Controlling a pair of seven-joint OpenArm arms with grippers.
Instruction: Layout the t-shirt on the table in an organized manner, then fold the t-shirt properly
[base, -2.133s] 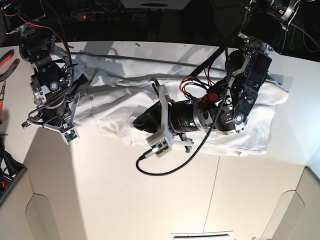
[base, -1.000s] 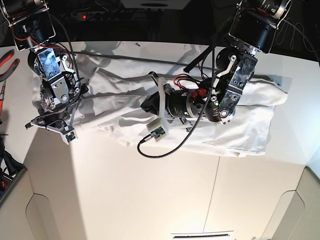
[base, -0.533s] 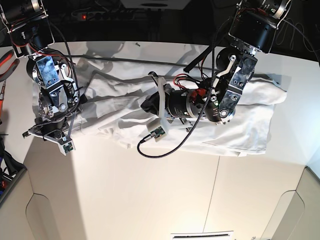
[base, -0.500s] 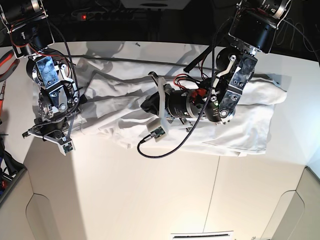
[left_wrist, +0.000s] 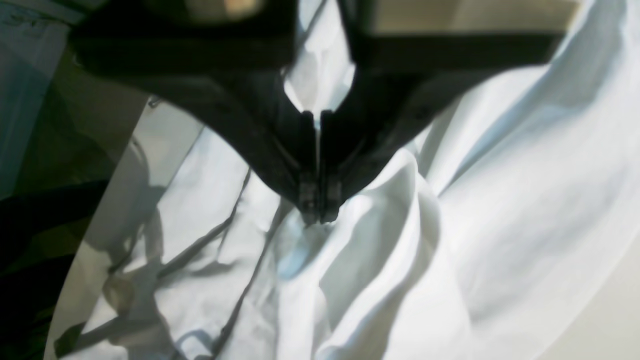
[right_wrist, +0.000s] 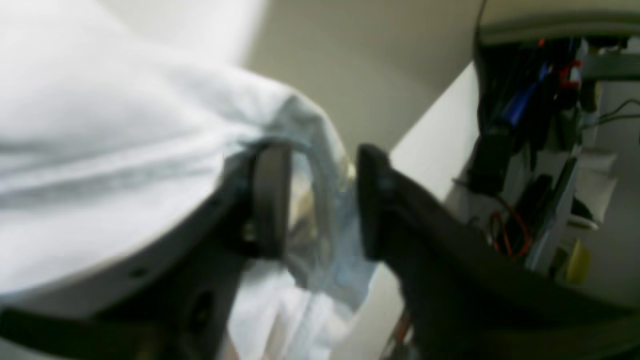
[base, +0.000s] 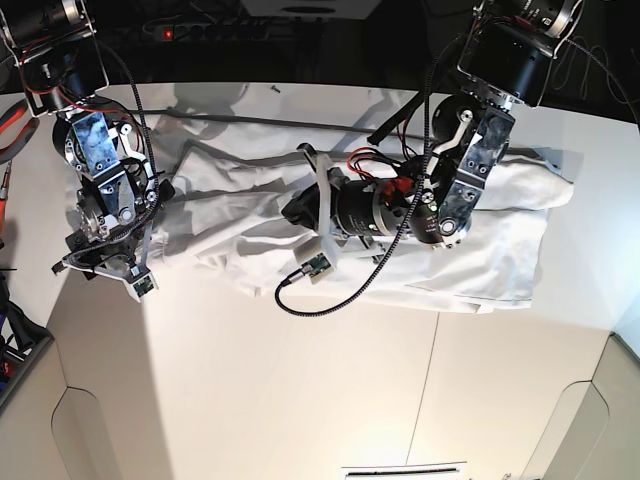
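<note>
The white t-shirt (base: 500, 230) lies stretched sideways across the far half of the table (base: 300, 400), wrinkled, with long folds. My left gripper (base: 295, 212) lies low over the shirt's middle. In the left wrist view its jaws (left_wrist: 317, 212) are shut, pinching a raised fold of the t-shirt (left_wrist: 500, 200). My right gripper (base: 100, 272) hangs at the shirt's left end. In the right wrist view it (right_wrist: 322, 200) is open, and the bunched edge of the t-shirt (right_wrist: 100, 125) sits loosely between the fingers (right_wrist: 272, 200).
Red-handled pliers (base: 12, 120) lie at the table's left edge. A black cable loop (base: 330, 300) hangs from the left arm onto the table. A thin seam (base: 435, 390) crosses the near tabletop. Wiring clutter (right_wrist: 525, 125) stands beyond the table's edge.
The right gripper's jaws have spread apart and released the shirt's left edge, and that arm has shifted slightly toward the table's front. The left arm has moved lower, still shut.
</note>
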